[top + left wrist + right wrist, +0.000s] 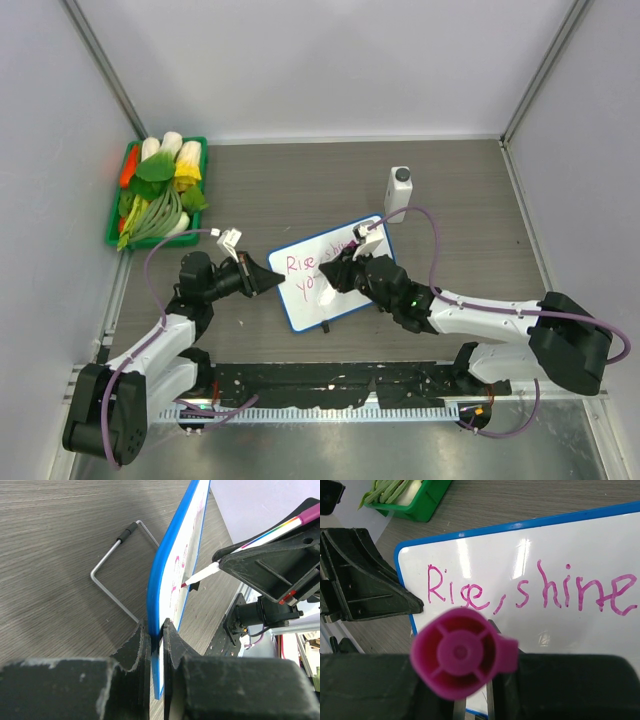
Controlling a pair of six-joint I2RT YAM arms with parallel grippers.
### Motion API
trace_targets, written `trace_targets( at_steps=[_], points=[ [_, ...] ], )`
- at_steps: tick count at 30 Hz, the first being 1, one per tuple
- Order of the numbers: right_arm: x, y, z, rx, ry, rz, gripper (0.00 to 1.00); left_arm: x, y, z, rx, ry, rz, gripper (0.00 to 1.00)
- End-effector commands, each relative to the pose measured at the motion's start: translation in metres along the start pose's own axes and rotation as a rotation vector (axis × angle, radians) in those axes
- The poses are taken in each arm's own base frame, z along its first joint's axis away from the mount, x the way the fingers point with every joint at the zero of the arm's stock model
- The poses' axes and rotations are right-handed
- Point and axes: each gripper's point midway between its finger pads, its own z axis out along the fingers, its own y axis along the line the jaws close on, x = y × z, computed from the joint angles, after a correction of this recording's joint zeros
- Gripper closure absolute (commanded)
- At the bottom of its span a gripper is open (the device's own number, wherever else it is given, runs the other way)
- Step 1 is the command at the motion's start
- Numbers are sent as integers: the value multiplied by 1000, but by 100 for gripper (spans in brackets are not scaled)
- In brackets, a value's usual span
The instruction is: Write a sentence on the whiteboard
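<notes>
At the far left of the grey wood-grain surface [460, 190], a green plastic tray [111, 238] of vegetables is set well apart from the work, presumably to be out of the arms' way. Nearer the middle, the small white rectangular whiteboard with a thin blue rim [310, 308] is found between the two arms. Its left edge is pinched in the left jaws, which are closed tight on the rim; this grip is judged to steady the board against the push of writing. Behind the board a bent grey wire stand [112, 572] is seen on the surface. On the board the pink handwritten sentence [530, 592] is only partly done: "Rise, shine" is written on the upper line, and a lower line is barely started. Further right, a white-barrelled marker with a pink end cap [462, 652] is gripped in the right jaws, closed narrow around it. Its tip is laid against the lower line, where the next letters would be formed. Beyond the board's right corner a white bottle with a grey cap [399, 188] is seen standing upright, untouched.
</notes>
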Motion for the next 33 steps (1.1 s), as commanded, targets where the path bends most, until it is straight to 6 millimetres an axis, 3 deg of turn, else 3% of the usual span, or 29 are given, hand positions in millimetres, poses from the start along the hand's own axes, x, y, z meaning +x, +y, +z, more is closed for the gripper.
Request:
trace_targets(
  at_steps=[1,12,21,33],
  points=[
    [2,-5,-2,17,-6,17,99,-8,11,0,-43,-40,79,100],
    [24,-19,-8,43,45,1,99,-8,11,0,-41,-42,81,100],
    [7,-24,-10,85,-3,-28,99,-8,11,0,-41,-40,81,100],
    [-27,-12,1,92,-75,-44,99,-8,11,0,-41,-42,81,100]
  ],
)
